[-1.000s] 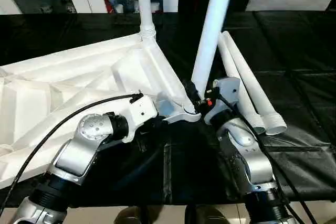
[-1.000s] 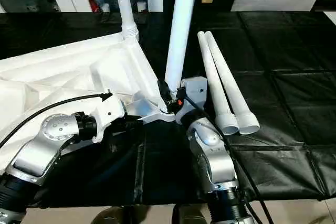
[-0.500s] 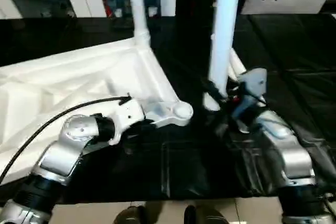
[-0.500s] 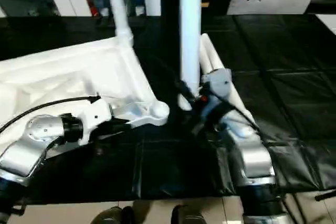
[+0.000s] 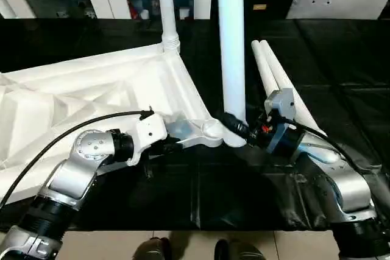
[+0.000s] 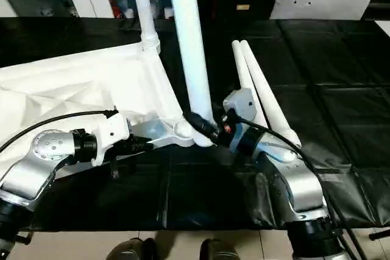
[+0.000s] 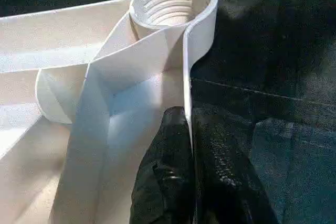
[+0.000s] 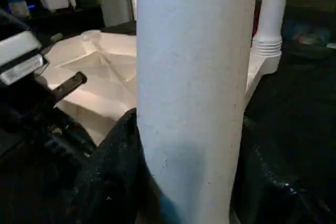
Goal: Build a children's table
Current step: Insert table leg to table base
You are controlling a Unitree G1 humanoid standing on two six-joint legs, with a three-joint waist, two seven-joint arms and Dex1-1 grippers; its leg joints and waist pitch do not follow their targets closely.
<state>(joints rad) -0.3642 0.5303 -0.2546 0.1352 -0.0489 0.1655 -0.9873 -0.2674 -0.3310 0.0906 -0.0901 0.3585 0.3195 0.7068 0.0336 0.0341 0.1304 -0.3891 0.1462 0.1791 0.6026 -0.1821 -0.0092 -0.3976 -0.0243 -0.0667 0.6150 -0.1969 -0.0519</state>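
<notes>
The upturned white plastic ribbed tabletop (image 5: 91, 95) lies at the left of the black-covered work surface (image 5: 341, 59); one white leg (image 5: 166, 4) is fitted at its far corner. A second cylindrical leg (image 5: 231, 47), clamped in the right gripper (image 5: 239, 131), is now held upright beside the empty near socket (image 7: 173, 3), having been withdrawn a second ago. The rim is pinched by the shut left gripper (image 7: 184, 182). Two spare legs (image 5: 280, 83) remain at right.

Bright, even overhead light; sharp head views, the wrist views soft and grainy up close.
</notes>
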